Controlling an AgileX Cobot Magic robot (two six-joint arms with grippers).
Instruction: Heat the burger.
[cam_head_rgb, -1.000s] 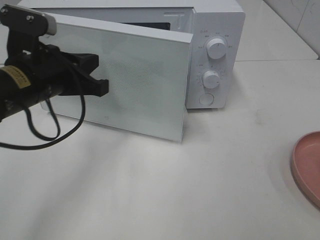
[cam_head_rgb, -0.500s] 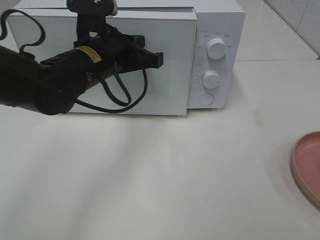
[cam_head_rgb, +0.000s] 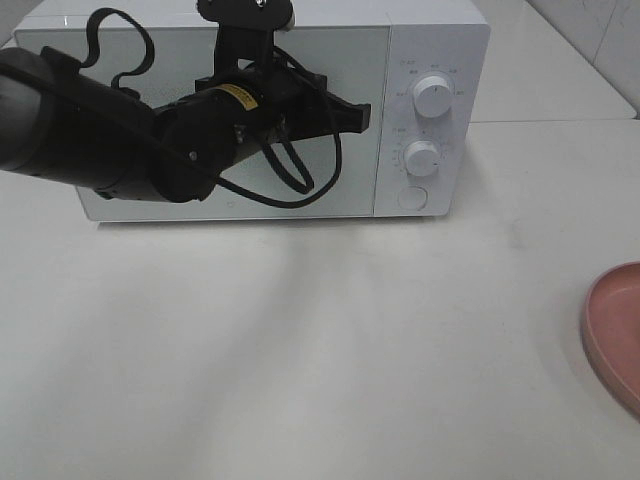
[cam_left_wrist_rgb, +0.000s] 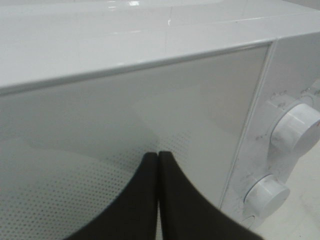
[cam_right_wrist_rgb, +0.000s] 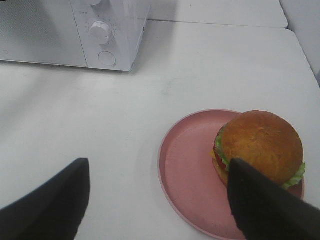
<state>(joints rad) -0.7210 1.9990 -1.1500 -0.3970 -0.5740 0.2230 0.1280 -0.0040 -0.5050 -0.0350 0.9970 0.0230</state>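
Two black fingers (cam_left_wrist_rgb: 150, 200) of the left gripper (cam_head_rgb: 362, 115) are pressed together with nothing between them, their tips at or against the microwave door (cam_head_rgb: 300, 70) near its edge by the dials. A second ago that door stood partly open with this gripper in front of it; half a second ago it was nearly shut; now it sits flush with the microwave (cam_head_rgb: 440, 40) front. So the door has just been pushed closed.

The burger (cam_right_wrist_rgb: 260, 147), though, is not inside: the right wrist view shows it sitting on the pink plate (cam_right_wrist_rgb: 185, 165), well apart from the microwave on the table (cam_head_rgb: 350, 350). The right gripper (cam_right_wrist_rgb: 155, 200) hangs above that plate with its fingers spread wide, holding nothing, one finger just beside the burger.

My reading: with the door shut and the burger still out, heating cannot start; the door would need opening again before the burger can go in.
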